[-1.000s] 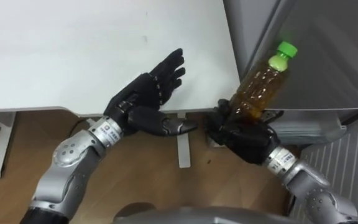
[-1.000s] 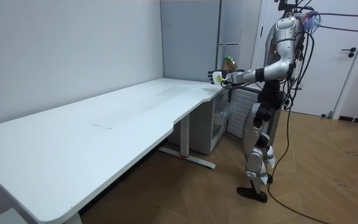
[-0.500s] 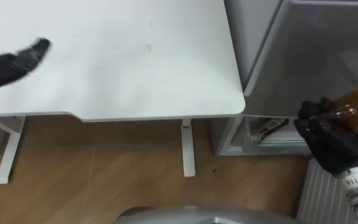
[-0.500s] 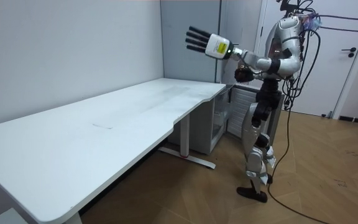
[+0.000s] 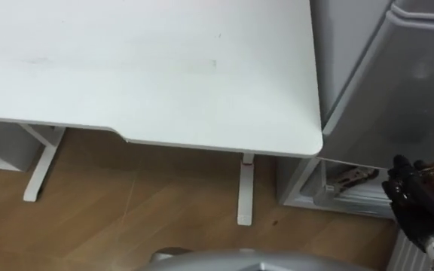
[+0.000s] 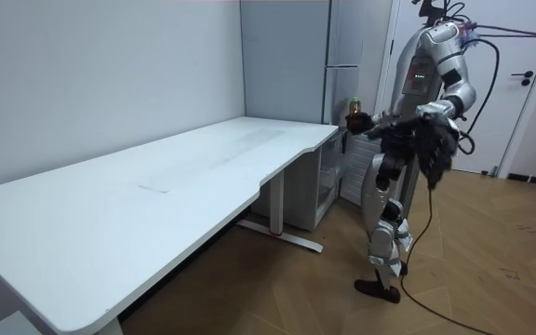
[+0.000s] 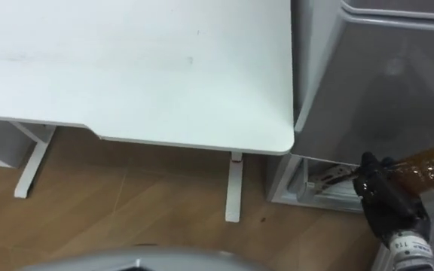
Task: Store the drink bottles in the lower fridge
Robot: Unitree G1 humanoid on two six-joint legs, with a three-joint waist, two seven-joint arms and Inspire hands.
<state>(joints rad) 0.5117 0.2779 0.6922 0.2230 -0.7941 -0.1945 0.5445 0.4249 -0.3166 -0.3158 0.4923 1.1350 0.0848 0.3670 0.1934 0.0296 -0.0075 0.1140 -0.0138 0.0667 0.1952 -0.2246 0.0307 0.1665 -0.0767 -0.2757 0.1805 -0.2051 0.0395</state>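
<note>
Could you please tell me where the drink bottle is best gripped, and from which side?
Grip it around its amber body, coming from the side, as the right hand holds it now, with fingers curled round the bottom end of the bottle. The body is round and slim enough to wrap, and that grip probably leaves the capped end free to lead into the fridge.

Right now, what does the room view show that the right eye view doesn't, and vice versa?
Room view adds the robot standing at the white desk end, by the tall grey fridge, left hand held above desk height, and a white door. Right eye view adds the fridge's lower compartment, apparently open. Both share desk, fridge, and the right hand gripping the amber drink bottle.
</note>
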